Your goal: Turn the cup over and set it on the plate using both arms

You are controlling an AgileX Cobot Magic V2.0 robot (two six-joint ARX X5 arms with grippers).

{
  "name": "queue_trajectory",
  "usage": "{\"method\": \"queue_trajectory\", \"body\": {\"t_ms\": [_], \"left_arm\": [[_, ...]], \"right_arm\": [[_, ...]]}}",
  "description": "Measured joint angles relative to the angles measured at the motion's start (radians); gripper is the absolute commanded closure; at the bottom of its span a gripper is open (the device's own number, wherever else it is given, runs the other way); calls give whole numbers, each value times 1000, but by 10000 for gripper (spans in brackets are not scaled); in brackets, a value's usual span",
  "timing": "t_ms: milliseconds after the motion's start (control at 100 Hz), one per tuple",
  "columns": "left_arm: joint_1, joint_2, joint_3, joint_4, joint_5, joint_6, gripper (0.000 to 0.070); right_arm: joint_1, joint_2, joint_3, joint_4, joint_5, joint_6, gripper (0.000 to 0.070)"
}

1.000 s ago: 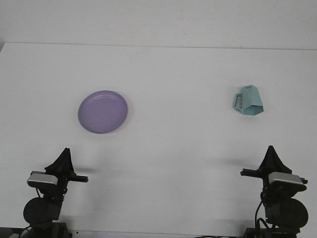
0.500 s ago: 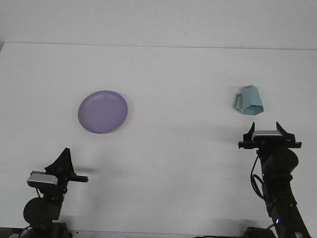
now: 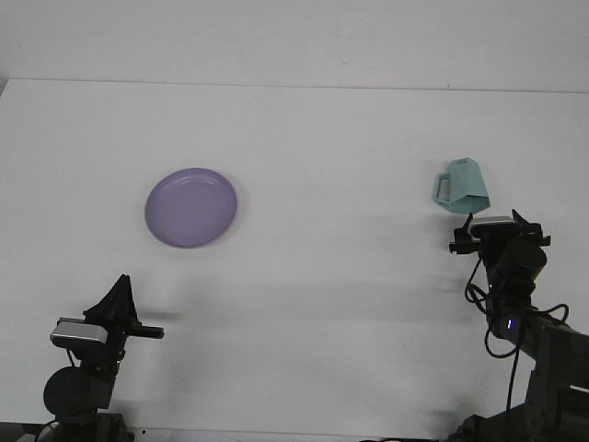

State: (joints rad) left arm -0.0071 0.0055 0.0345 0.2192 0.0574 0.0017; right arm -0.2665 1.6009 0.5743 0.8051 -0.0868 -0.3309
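So the right arm's come down and forward a good bit since a second ago. It was parked at the near edge of the table, and now the right gripper [image 3: 498,219] is sitting just on the near side of the cup [image 3: 461,187], basically right beside it but not on it. The two fingertips stick up on either side of the wrist camera with a gap between them, so the jaws look spread apart and there's nothing in them.

The cup itself hasn't budged. It's a pale teal mug, lying on its side on the right half of the white table [image 3: 331,138], wide rim facing the near side, handle pointing left.

The purple plate [image 3: 191,207] is way over on the left half, well apart from the cup, lying flat with nothing on it.

The left arm is right where it was, tucked at the near left corner. The left gripper [image 3: 121,285] points up and forward, and from this angle the fingers line up into a single dark point, so I honestly can't tell how its jaws stand. It doesn't look like it's got anything.
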Motion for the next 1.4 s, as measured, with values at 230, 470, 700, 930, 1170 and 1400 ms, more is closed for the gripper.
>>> {"method": "queue_trajectory", "body": {"t_ms": [230,470,700,930,1170,1400], "left_arm": [[0,0,0,0,0,0,686],[0,0,0,-2,0,0,686],[0,0,0,-26,0,0,686],[0,0,0,-26,0,0,686],[0,0,0,-24,0,0,686],[0,0,0,-24,0,0,686]], "right_arm": [[-30,178,175,2,-60,-12,160],[-36,332,336,0,-146,-52,231],[-37,385,407,-4,-212,-79,482],[-37,395,443,-39,-278,-89,700],[-37,394,444,-46,-303,-59,700],[-37,287,444,-155,-304,-17,700]]}}
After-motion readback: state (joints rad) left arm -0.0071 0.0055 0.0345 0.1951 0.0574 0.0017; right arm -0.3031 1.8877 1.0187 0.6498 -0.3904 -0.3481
